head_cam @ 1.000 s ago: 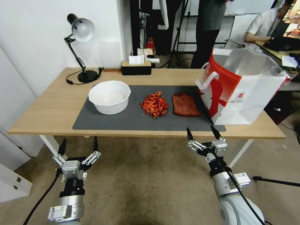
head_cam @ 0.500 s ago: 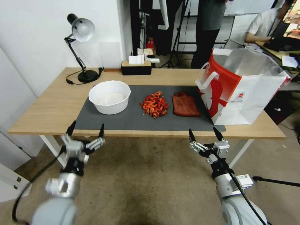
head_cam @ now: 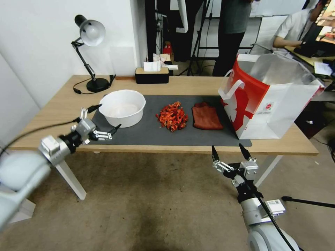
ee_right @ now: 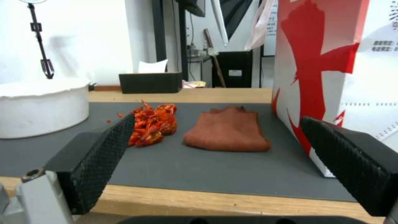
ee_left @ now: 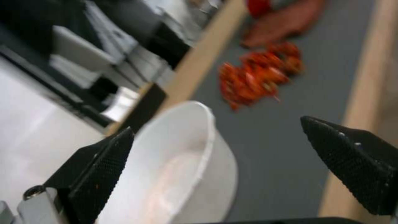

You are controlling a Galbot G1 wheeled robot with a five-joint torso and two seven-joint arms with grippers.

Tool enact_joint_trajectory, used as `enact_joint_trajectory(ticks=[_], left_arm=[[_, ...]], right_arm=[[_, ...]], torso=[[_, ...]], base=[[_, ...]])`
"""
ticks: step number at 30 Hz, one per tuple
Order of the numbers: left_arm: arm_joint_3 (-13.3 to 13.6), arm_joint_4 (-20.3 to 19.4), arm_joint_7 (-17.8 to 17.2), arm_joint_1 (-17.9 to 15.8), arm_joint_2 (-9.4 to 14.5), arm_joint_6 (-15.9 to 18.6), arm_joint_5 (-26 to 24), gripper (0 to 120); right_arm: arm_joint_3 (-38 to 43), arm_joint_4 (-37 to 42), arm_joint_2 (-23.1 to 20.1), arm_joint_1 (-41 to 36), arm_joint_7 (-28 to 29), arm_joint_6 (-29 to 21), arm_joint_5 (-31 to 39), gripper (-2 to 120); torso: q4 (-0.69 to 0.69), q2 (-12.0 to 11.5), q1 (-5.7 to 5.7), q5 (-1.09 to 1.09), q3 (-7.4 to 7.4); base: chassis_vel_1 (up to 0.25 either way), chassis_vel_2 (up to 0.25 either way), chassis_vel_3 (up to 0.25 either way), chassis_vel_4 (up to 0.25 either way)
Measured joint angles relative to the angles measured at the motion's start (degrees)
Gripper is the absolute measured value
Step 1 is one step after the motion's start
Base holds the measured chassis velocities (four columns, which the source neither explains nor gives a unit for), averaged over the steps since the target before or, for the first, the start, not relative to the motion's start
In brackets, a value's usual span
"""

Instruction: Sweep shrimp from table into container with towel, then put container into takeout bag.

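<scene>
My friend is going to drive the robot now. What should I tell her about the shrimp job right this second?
Left pincer: open, empty, turned sideways beside the container, at the left end of the grey mat.
Right pincer: open, empty, low in front of the table, facing the towel.
On the mat, left to right: container, shrimp in a heap, towel lying flat. The takeout bag stands open at the right end of the table.
Done: nothing; no shrimp in the container.
Left: pick up the towel, sweep the shrimp into the container, put the container in the bag.
</scene>
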Motion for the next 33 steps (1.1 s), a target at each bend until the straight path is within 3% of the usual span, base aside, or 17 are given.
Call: enact_joint_trajectory(ticks=[1, 4, 5, 8, 10, 11, 13, 15, 16, 18, 19, 22, 23, 25, 30, 31, 33], left_arm=[[0.0, 0.0, 0.0, 0.0, 0.0, 0.0, 0.0, 100], [10.77, 3.48, 4.09, -9.61, 5.32, 0.39, 2.21, 100], [10.77, 3.48, 4.09, -9.61, 5.32, 0.39, 2.21, 100], [18.56, 6.64, 4.87, -19.16, 6.58, 0.97, 2.98, 100], [19.85, 7.2, 4.92, -20.64, 6.54, 1.08, 3.06, 100], [22.69, 8.4, 5.3, -24.12, 6.21, 1.55, 3.33, 100], [23.92, 8.91, 6.16, -25.73, 6.04, 1.89, 3.69, 100], [26.88, 10.33, 11.21, -30.61, 5.6, 2.4, 7.22, 100], [26.88, 10.33, 11.21, -30.61, 5.6, 2.4, 7.22, 100], [30.99, 11.59, 13.66, -35.07, 5.24, 2.21, 8.92, 100], [30.99, 11.59, 13.66, -35.07, 5.24, 2.21, 8.92, 100], [38.61, 15.55, 19.15, -44.55, 3.08, 0.71, 12.16, 100], [38.61, 15.55, 19.15, -44.55, 3.08, 0.71, 12.16, 100], [41.38, 17.91, 23.53, -49.05, 0.88, 0.21, 14.38, 100], [44.96, 20.0, 25.79, -54.15, -1.64, 0.1, 16.3, 100], [47.38, 21.21, 27.14, -57.01, -2.8, 0.08, 17.79, 100], [49.2, 22.42, 28.3, -59.22, -3.64, 0.02, 19.32, 100]], right_arm=[[0.0, 0.0, 0.0, 0.0, 0.0, 0.0, 0.0, 100], [0.65, 0.26, 0.19, -1.09, 0.01, 1.04, -0.02, 100], [0.65, 0.26, 0.19, -1.09, 0.01, 1.04, -0.02, 100], [0.95, 0.72, 0.59, -1.81, 0.0, 1.73, -0.07, 100], [1.01, 0.78, 0.66, -1.94, 0.0, 1.87, -0.09, 100], [1.19, 0.88, 0.8, -2.3, -0.01, 2.17, -0.14, 100], [1.24, 0.96, 0.87, -2.46, -0.03, 2.29, -0.18, 100], [1.47, 1.1, 0.93, -2.63, -0.03, 2.45, -0.29, 100], [1.47, 1.1, 0.93, -2.63, -0.03, 2.45, -0.29, 100], [1.66, 1.29, 1.11, -2.66, -0.02, 2.48, -0.33, 100], [1.66, 1.29, 1.11, -2.66, -0.02, 2.48, -0.33, 100], [1.84, 1.57, 1.69, -3.09, 0.01, 2.63, -0.4, 100], [1.84, 1.57, 1.69, -3.09, 0.01, 2.63, -0.4, 100], [2.12, 1.58, 1.82, -3.31, 0.05, 2.74, -0.42, 100], [2.85, 1.57, 1.77, -3.36, 0.2, 2.83, -0.38, 100], [3.1, 1.44, 1.7, -3.34, 0.27, 2.85, -0.34, 100], [3.11, 1.32, 1.76, -3.3, 0.33, 2.86, -0.34, 100]], torso=[[0.0, 0.0, 0.0, 0.0, 0.0], [-0.01, 0.0, 0.0, -0.01, 0.01], [-0.01, 0.0, 0.0, -0.01, 0.01], [-0.01, 0.0, 0.0, 0.02, 0.0], [-0.02, 0.0, 0.0, 0.01, 0.0], [-0.01, 0.0, 0.0, 0.0, 0.0], [-0.03, 0.0, 0.0, 0.0, 0.0], [0.0, 0.0, 0.0, 0.01, 0.0], [0.0, 0.0, 0.0, 0.01, 0.0], [0.01, 0.0, 0.0, 0.01, -0.01], [0.01, 0.0, 0.0, 0.01, -0.01], [-0.02, 0.0, 0.0, 0.02, 0.0], [-0.02, 0.0, 0.0, 0.02, 0.0], [-0.02, 0.0, 0.0, 0.0, 0.0], [-0.03, 0.0, 0.0, 0.02, 0.0], [-0.02, 0.0, 0.0, 0.02, 0.0], [-0.01, 0.0, 0.0, 0.02, 0.0]], base=[[0.0, 0.0, 0.0, 0.0], [0.0, 0.0, 0.0, 0.0], [0.0, 0.0, 0.0, 0.0], [0.0, 0.0, 0.0, 0.0], [0.0, 0.0, 0.0, 0.0], [0.0, 0.0, 0.0, 0.0], [0.0, 0.0, 0.0, 0.0], [0.0, 0.0, 0.0, 0.0], [0.0, 0.0, 0.0, 0.0], [0.0, 0.0, 0.0, 0.0], [0.0, 0.0, 0.0, 0.0], [0.0, 0.0, 0.0, 0.0], [0.0, 0.0, 0.0, 0.0], [0.0, 0.0, 0.0, 0.0], [0.0, 0.0, 0.0, 0.0], [0.0, 0.0, 0.0, 0.0], [0.0, 0.0, 0.0, 0.0]])
